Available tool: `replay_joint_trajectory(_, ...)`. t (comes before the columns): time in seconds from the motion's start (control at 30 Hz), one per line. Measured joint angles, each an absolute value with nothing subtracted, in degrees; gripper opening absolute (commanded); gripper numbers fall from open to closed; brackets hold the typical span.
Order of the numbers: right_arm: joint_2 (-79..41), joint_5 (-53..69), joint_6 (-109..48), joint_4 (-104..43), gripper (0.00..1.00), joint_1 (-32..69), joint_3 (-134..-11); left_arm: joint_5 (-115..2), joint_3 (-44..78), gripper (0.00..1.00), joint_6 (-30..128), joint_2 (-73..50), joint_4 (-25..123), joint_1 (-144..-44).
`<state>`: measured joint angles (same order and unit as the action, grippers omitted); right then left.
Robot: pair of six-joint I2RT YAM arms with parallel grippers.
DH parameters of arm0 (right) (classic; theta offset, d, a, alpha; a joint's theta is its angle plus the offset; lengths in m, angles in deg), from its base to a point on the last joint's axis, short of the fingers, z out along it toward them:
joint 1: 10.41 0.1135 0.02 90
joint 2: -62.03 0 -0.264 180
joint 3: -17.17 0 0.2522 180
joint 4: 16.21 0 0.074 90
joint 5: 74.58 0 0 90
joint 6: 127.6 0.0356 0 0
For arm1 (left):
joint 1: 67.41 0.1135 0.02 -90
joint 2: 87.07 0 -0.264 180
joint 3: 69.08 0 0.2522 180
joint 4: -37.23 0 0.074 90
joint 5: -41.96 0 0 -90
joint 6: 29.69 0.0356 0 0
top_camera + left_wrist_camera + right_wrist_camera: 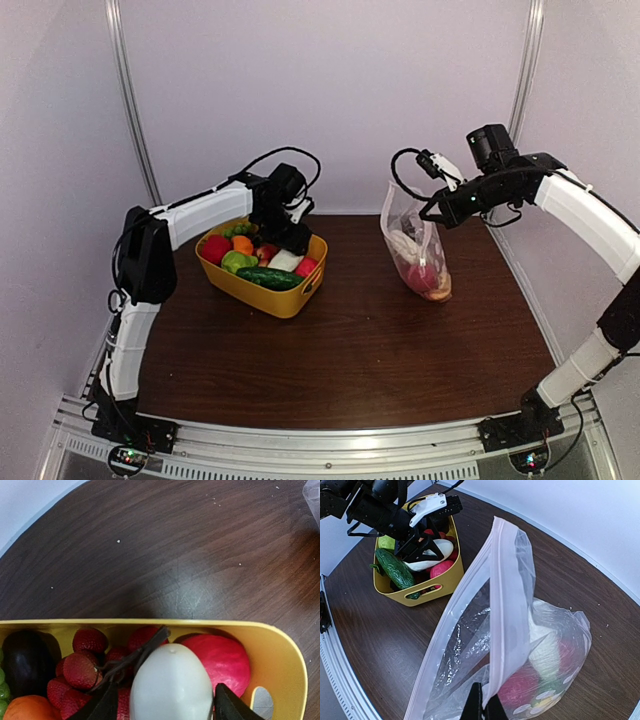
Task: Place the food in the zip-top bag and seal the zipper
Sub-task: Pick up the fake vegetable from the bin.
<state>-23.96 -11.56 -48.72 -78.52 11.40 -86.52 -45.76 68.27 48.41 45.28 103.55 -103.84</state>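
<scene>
Robot lab cell indicated: dark wood-grain tabletop [350, 350] enclosed by plain pale-lilac wall panels [330, 80]; silver aluminium frame rail [320, 442] fitted.

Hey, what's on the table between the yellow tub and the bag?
Nothing. Between the tub and the bag there is only bare brown table. The top view shows it best, and the right wrist view agrees.

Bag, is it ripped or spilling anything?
No, nothing stands out. The bag hangs from the right hand, pinched at its zipper, mouth open, with food sitting in the bottom. No tear shows. The other food is all in the tub.
</scene>
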Motion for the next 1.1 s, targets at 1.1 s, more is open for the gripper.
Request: replay_joint_trajectory(1.1, -23.99, -10.58, -48.67, -78.7, 0.0, 12.42, -86.36, -55.68, 47.42, 0.31, 42.71, 17.5, 73.65, -104.8)
